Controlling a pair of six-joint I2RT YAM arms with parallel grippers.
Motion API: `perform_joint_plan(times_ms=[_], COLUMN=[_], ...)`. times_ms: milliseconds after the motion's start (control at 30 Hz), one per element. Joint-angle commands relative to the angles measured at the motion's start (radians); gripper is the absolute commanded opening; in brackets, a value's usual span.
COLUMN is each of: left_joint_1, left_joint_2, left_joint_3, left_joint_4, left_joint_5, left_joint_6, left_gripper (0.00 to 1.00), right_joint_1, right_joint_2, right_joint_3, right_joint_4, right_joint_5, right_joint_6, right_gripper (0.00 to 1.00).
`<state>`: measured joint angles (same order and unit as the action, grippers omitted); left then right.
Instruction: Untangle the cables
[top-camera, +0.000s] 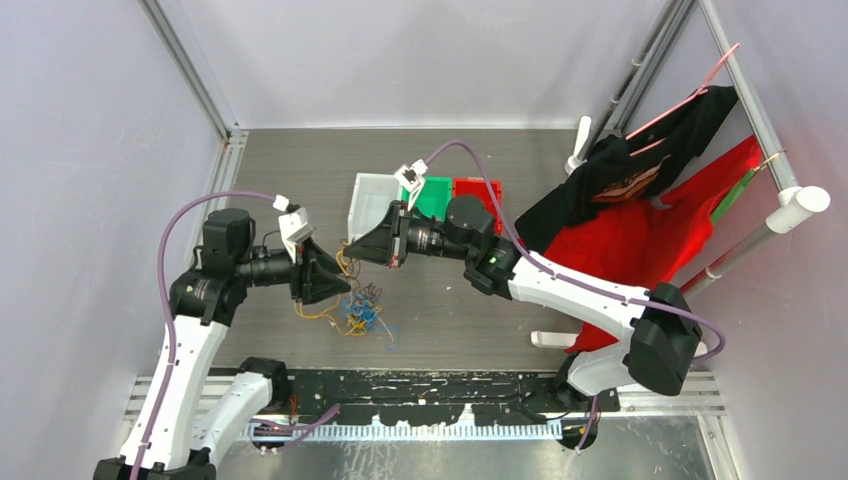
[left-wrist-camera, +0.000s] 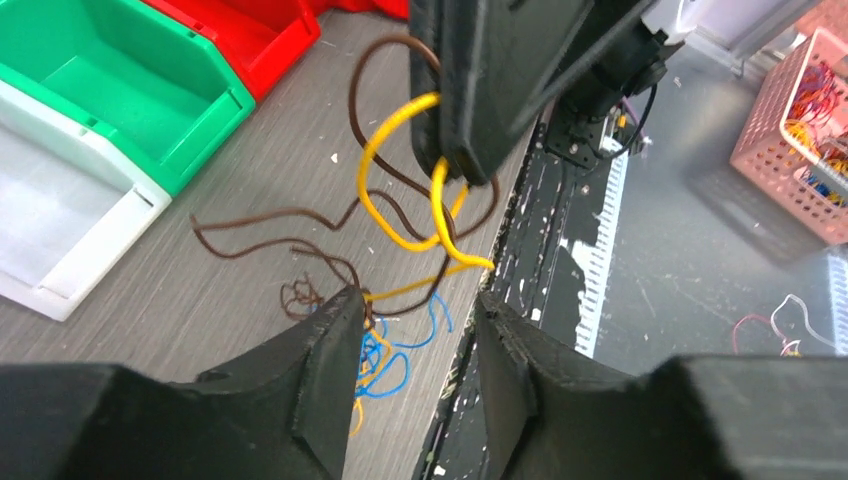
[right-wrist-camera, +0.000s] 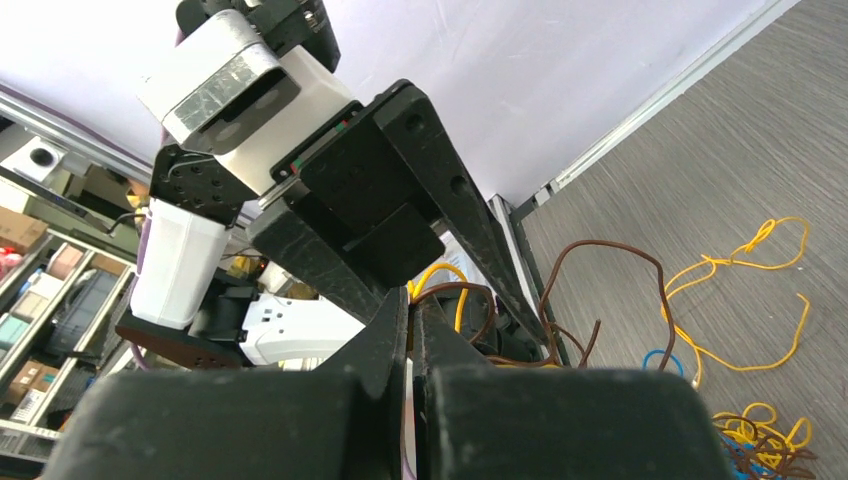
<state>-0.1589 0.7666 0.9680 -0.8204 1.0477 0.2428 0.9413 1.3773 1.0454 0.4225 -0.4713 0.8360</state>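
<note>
The cables (top-camera: 362, 310) are a small tangle of thin yellow, blue and brown wires on the grey table. My right gripper (top-camera: 353, 246) is shut on a yellow loop (left-wrist-camera: 400, 170) and a brown strand (left-wrist-camera: 360, 100) and holds them lifted above the pile. The same pinch shows in the right wrist view (right-wrist-camera: 410, 305). My left gripper (left-wrist-camera: 420, 310) is open and sits high above the blue wires (left-wrist-camera: 395, 360). Its left finger (left-wrist-camera: 335, 350) is next to the strands. In the top view it (top-camera: 343, 285) is just below the right gripper. More yellow cable (right-wrist-camera: 740, 270) lies loose on the table.
White (top-camera: 368, 203), green (top-camera: 432, 197) and red (top-camera: 478, 190) bins stand behind the cables. Black (top-camera: 640, 165) and red (top-camera: 660, 245) garments hang on a rack at the right. The black front rail (top-camera: 430, 385) is close to the pile. A pink basket (left-wrist-camera: 800, 130) stands beyond the table.
</note>
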Motion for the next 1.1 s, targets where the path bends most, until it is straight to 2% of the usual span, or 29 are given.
perform_joint_plan(times_ms=[0, 133, 233, 267, 400, 600, 700, 867, 933, 1067], left_joint_1=[-0.022, -0.040, -0.040, -0.039, -0.040, -0.041, -0.040, -0.041, -0.040, -0.040], left_joint_2=[0.012, 0.021, 0.007, 0.001, -0.029, -0.070, -0.071, -0.098, -0.107, -0.113], left_joint_3=[-0.013, -0.016, -0.016, -0.011, 0.032, 0.077, 0.107, 0.180, 0.211, 0.260], left_joint_4=[0.157, 0.192, 0.204, 0.190, 0.067, -0.060, -0.084, -0.079, -0.093, -0.130], left_joint_5=[0.009, -0.017, -0.099, -0.136, -0.182, -0.139, -0.148, -0.250, -0.306, -0.371], left_joint_6=[-0.100, -0.134, -0.141, -0.128, -0.012, 0.046, 0.048, 0.042, 0.058, 0.102], left_gripper=[0.44, 0.32, 0.03, 0.00, 0.00, 0.00, 0.00, 0.00, 0.00, 0.00], right_joint_1=[0.016, 0.023, 0.025, 0.024, 0.013, -0.014, -0.017, -0.017, -0.017, -0.016], right_joint_2=[0.007, 0.018, 0.012, 0.001, -0.071, -0.140, -0.161, -0.213, -0.248, -0.307], right_joint_3=[0.051, 0.042, 0.023, 0.017, -0.008, -0.032, -0.035, -0.034, -0.051, -0.083], right_joint_4=[0.107, 0.138, 0.137, 0.120, 0.010, -0.116, -0.177, -0.335, -0.367, -0.411], right_joint_5=[0.030, 0.043, 0.059, 0.070, 0.137, 0.204, 0.246, 0.384, 0.429, 0.471], right_joint_6=[0.037, 0.056, 0.047, 0.032, -0.062, -0.160, -0.211, -0.339, -0.381, -0.439], right_gripper=[0.01, 0.01, 0.01, 0.01, 0.01, 0.04, 0.04, 0.04, 0.11, 0.17])
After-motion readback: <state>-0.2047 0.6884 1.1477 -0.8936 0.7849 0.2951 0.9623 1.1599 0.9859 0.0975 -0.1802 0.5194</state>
